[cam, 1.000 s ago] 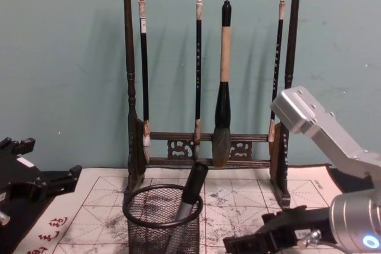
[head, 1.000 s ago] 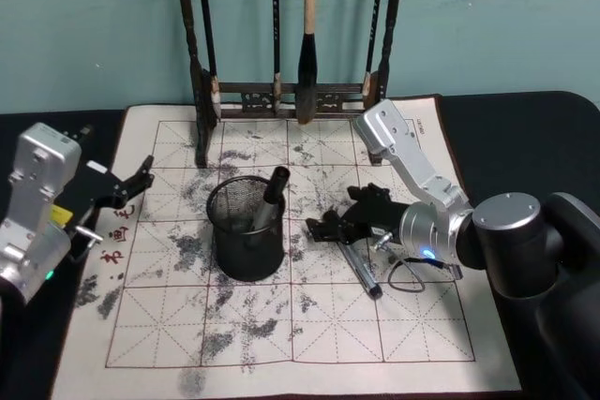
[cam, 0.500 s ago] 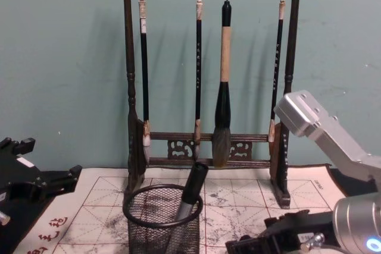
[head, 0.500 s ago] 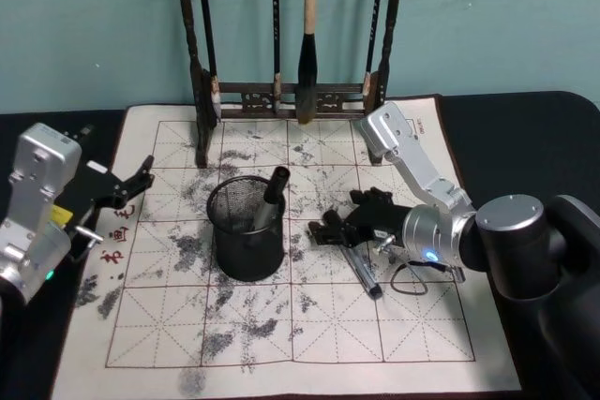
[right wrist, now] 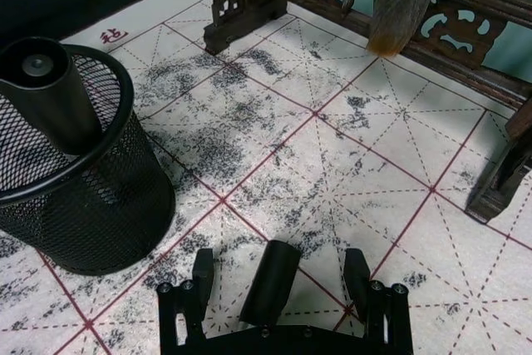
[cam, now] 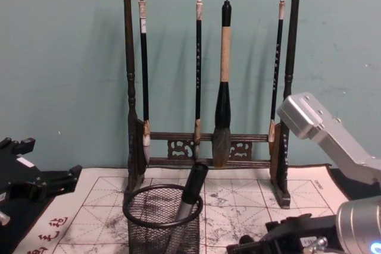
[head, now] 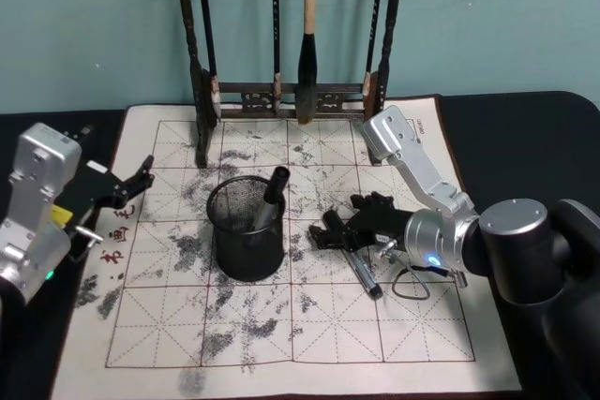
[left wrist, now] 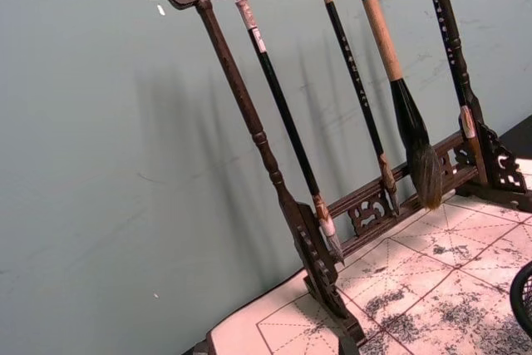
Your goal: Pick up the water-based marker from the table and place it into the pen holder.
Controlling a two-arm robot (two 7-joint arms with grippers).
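- Black marker [right wrist: 268,284] lies between the right gripper's [right wrist: 278,263] open jaws; grasp not yet made.
- Next: close, lift, drop it into the pen holder [head: 246,231].
- Left gripper [head: 134,183] parked at the mat's [head: 375,325] left edge, open.

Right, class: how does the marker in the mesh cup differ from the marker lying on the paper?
The cup marker leans upright in the mesh cup; the paper marker lies flat. The cup marker stands free; the paper marker sits inside the open right gripper. Both look dark.
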